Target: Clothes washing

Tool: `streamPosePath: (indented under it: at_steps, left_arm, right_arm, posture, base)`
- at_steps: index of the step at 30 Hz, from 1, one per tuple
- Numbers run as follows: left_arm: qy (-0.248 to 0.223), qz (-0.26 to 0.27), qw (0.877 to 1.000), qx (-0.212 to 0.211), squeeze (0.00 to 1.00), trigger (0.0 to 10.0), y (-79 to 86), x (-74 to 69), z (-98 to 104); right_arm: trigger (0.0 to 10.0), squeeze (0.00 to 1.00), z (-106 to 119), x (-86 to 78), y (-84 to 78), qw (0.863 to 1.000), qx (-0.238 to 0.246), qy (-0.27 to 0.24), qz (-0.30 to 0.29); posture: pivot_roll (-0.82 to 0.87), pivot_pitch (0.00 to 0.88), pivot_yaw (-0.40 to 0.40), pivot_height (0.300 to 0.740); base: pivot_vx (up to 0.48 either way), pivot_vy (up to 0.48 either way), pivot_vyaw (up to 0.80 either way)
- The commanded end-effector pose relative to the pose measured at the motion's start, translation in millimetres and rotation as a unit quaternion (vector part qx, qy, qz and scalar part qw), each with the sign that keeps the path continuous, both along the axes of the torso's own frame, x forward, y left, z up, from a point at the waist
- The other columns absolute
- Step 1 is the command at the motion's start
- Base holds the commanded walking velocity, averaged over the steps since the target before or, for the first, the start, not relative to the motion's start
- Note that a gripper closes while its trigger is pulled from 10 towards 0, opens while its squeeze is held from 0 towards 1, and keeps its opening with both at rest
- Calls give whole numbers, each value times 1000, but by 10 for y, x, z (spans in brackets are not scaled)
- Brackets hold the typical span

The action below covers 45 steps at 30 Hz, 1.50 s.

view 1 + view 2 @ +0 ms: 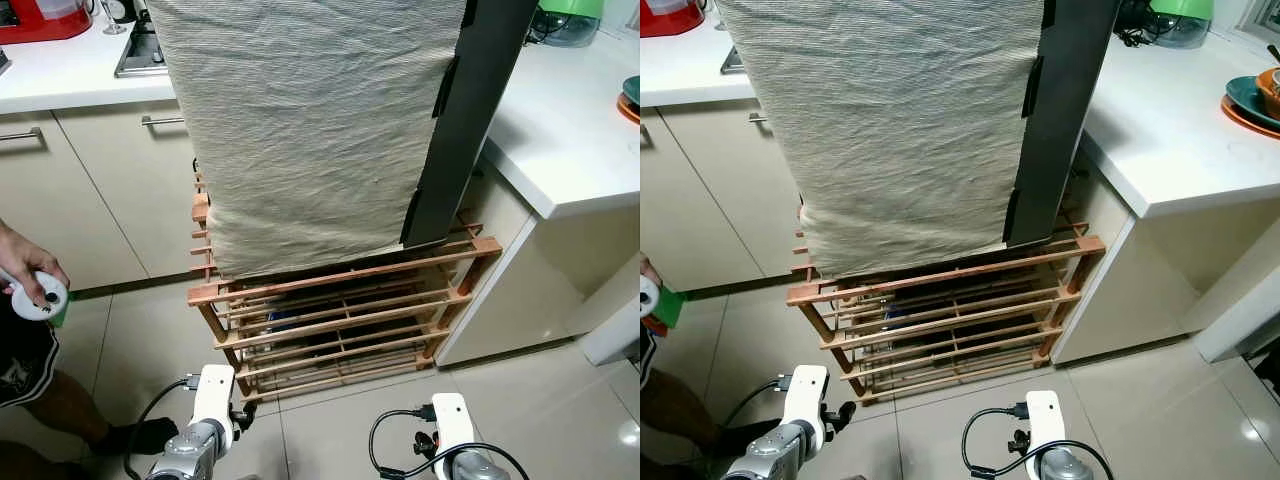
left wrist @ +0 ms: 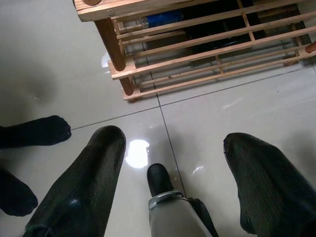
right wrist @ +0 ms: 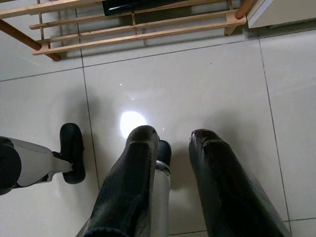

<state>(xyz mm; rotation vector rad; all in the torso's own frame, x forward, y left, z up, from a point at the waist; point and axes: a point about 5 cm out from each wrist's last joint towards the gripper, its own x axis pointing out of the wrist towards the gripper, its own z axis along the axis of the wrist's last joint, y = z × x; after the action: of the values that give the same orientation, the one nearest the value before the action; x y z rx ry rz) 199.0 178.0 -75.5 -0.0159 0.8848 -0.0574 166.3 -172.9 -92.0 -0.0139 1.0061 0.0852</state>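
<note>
- Hanging low over the pale glossy tiled floor (image 2: 222, 113), both arms idle short of the slatted wooden rack (image 1: 340, 300); bare tile lies between the grippers and the rack's front feet
- left gripper (image 2: 173, 163) has its two black fingers spread wide, nothing between them; the rack's near corner post stands beyond its tips
- right gripper (image 3: 173, 143) has its fingers parted by a narrow gap, holding nothing; the rack's lowest rails run along the far edge of its view
- beige ribbed cloth (image 1: 310, 130) drapes down over the rack top, its lower hem ending at the top front rail; a dark flat panel (image 1: 465, 120) leans beside it, on the right
- white counter edges (image 1: 560, 140) flank the rack at the right, cream cabinet doors (image 1: 100, 190) at the left
- a person's hand (image 1: 30, 270) grips a white controller (image 1: 40, 298) at the left edge; dark-socked feet (image 2: 34, 131) stand on the tile just beside the left gripper
</note>
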Motion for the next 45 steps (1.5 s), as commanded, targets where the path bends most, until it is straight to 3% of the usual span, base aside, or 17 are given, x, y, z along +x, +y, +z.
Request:
streamPosePath:
  at_steps: [1, 9, 14, 21, 24, 26, 30, 31, 32, 33, 34, 35, 36, 37, 39, 45]
  left_arm:
    - [90, -154, 978, 103, 0, 10000, -153, -36, -63]
    - [91, -133, 982, 100, 0, 10000, -113, -28, -57]
    - [97, -113, 984, 97, 0, 10000, -46, -75, -75]
    - [82, -97, 987, 99, 0, 10000, -16, -18, -43]
    - [63, -77, 991, 95, 0, 10000, 4, 58, 1]
    - [36, -47, 995, 75, 0, 10000, 31, 111, 40]
    - [6, -28, 998, 64, 0, 10000, 54, 129, 67]
    - [-29, -28, 997, 67, 200, 10000, 68, 158, 111]
    - [-55, -28, 996, 65, 808, 10000, 65, 190, 153]
    - [-55, -28, 996, 65, 808, 10000, 65, 190, 153]
    - [-87, -28, 994, 58, 1000, 10000, 58, 230, 217]
    - [-160, -36, 985, 52, 1000, 10000, 36, 312, 419]
    - [-160, -36, 985, 52, 1000, 10000, 36, 312, 419]
    - [-211, -42, 975, 48, 1000, 10000, 14, 357, 617]
    - [-225, -42, 972, 46, 1000, 10000, 9, 366, 677]
    - [-299, -88, 949, 54, 1000, 10000, -32, 404, 1120]
  right_arm:
    - [10000, 0, -117, -329, -165, 984, -2, 40, -171]
    - [10000, 0, -111, -312, -183, 985, -6, 41, -166]
    - [10000, 0, -77, -231, -213, 986, -12, 26, -162]
    - [10000, 0, -23, -98, -166, 986, 11, -8, -165]
    - [10000, 0, 39, 17, -141, 986, 22, -47, -161]
    - [10000, 0, 178, 233, -150, 984, 18, -113, -139]
    - [10000, 0, 336, 422, -204, 979, 4, -173, -105]
    - [10000, 0, 447, 531, -241, 975, -2, -207, -81]
    - [10000, 0, 497, 564, -271, 972, -9, -222, -75]
    - [10000, 0, 497, 564, -271, 972, -9, -222, -75]
    - [10000, 0, 559, 590, -299, 967, -1, -244, -77]
    - [10000, 1000, 700, 602, -361, 956, 19, -286, -70]
    - [10000, 1000, 700, 602, -361, 956, 19, -286, -70]
    - [10000, 1000, 824, 586, -399, 946, 24, -317, -62]
    - [10000, 1000, 863, 578, -404, 943, 26, -326, -60]
    - [10000, 1000, 1217, 456, -363, 922, 54, -381, -29]
  posture:
    - [-124, 0, 99, 740]
    - [-124, 0, 95, 740]
    - [-116, 0, 93, 740]
    - [-116, 0, 96, 740]
    - [-120, 0, 92, 740]
    - [-122, 0, 57, 740]
    - [-119, 0, 12, 740]
    - [-110, 0, -14, 740]
    - [-105, 0, -25, 740]
    - [-105, 0, -25, 740]
    - [-103, 0, -30, 740]
    - [-96, 0, -45, 740]
    - [-96, 0, -45, 740]
    - [-96, 0, -45, 740]
    - [-96, 0, -45, 740]
    - [-95, 0, -44, 740]
  base:
    - [0, 0, 0]
    - [0, 0, 0]
    - [0, 0, 0]
    - [0, 0, 0]
    - [0, 0, 0]
    - [0, 0, 0]
    - [0, 0, 0]
    - [0, 0, 0]
    - [0, 0, 0]
    - [0, 0, 0]
    - [0, 0, 0]
    - [0, 0, 0]
    - [0, 0, 0]
    - [0, 0, 0]
    - [0, 0, 0]
    - [0, 0, 0]
